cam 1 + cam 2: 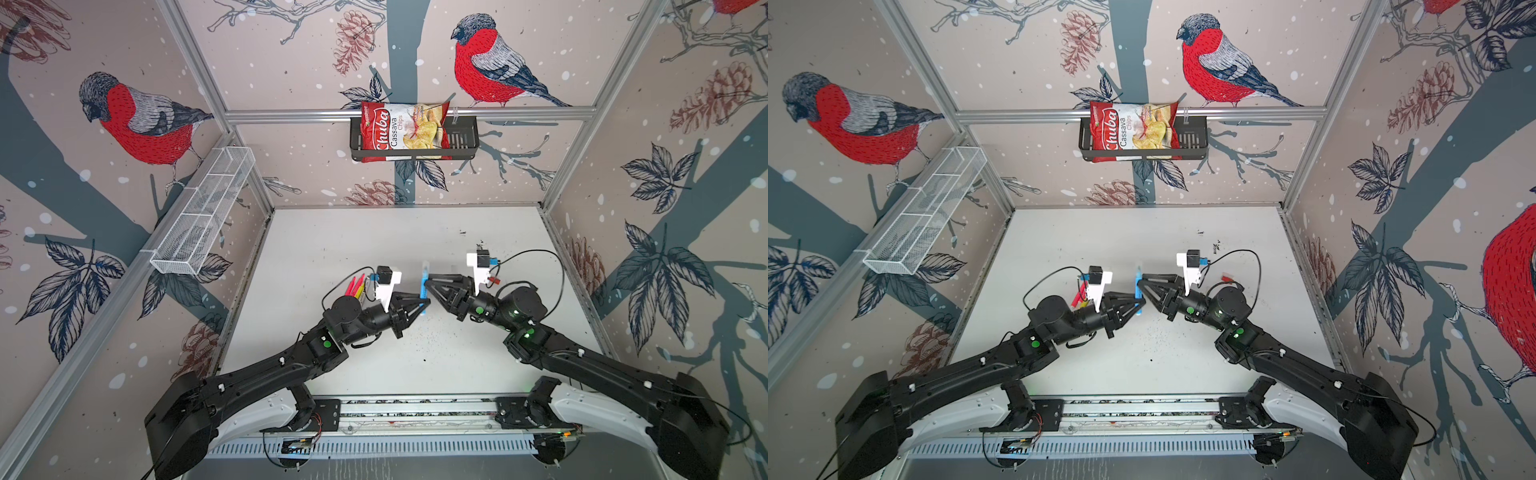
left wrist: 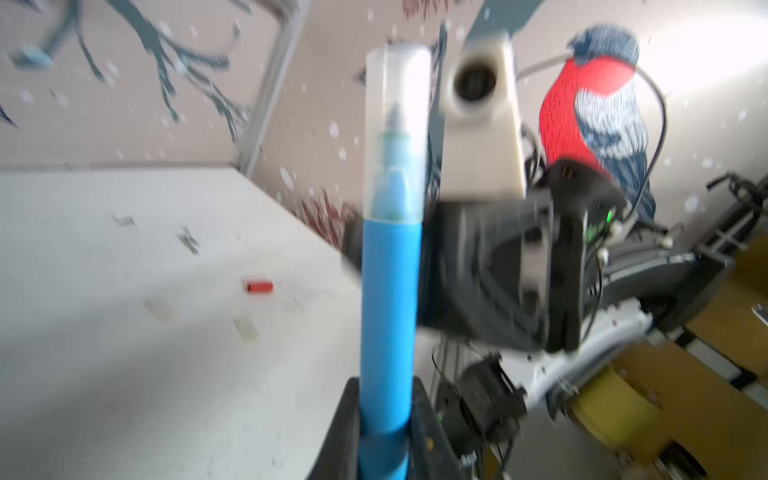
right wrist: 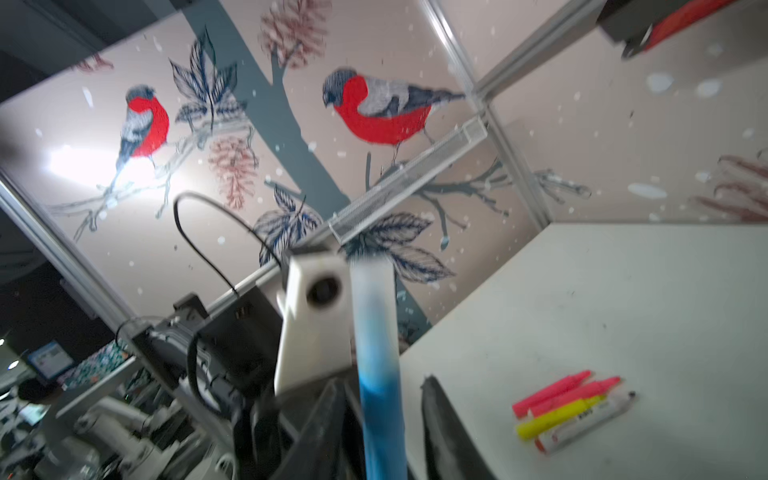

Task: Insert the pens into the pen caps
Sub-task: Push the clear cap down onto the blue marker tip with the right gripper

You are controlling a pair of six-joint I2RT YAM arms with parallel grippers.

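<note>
near the middle of the white table [image 1: 365, 249], just ahead of the two black arms [image 1: 266, 370], the left gripper [image 2: 384, 415] is clamped tight on the lower barrel of the blue pen [image 2: 388, 311]. the pen's tip sits inside a clear cap [image 2: 397, 124] pushed down to the barrel's shoulder. the right gripper [image 3: 383, 382] faces it from the other side, jaws parted around the pen with bare table showing through the gap on one side, gripping nothing that can be made out.

the capping of this pen looks done. the likely next move is for the right gripper to close on the pen and the left to let go; fetching another pair later calls for a clean pick of a slim pen lying flat and of a tiny cap that could skid or roll.

beside the left arm lie two pink pens [image 3: 552, 391], a yellow pen [image 3: 557, 419] and a white pen [image 3: 590, 422], bunched together, tips bare. on the right arm's side lie a red cap [image 2: 259, 286] and, near it, two loose clear caps [image 2: 160, 309], well apart from the pens. a fourth cap is not in view.

the table is scuffed and flecked with dark specks. beyond it, against bullfinch wallpaper [image 1: 141, 120], a black basket [image 1: 467, 141] holds a bag of cassava chips [image 1: 399, 129]. a white mesh tray [image 1: 203, 216] hangs on the side wall.
</note>
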